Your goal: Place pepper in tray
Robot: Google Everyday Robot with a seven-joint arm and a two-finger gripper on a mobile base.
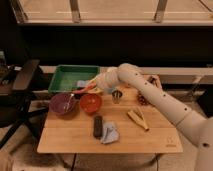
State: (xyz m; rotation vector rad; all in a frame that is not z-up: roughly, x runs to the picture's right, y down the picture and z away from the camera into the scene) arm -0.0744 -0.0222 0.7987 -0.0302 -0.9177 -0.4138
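Pepper, light, slim and smooth-skinned, probably flexes a little. The claw pinches one end, left of centre, at the tray's lower-right corner. A mid-body hold would likely steady it.

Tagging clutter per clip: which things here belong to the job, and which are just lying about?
Job: pepper, gripped in the shut tool above the red bowl, near the tray's front right corner; tray.
Lying about: red bowl, purple bowl, cup, tongs, black bar, cloth.

No text legible — no labels, no signs
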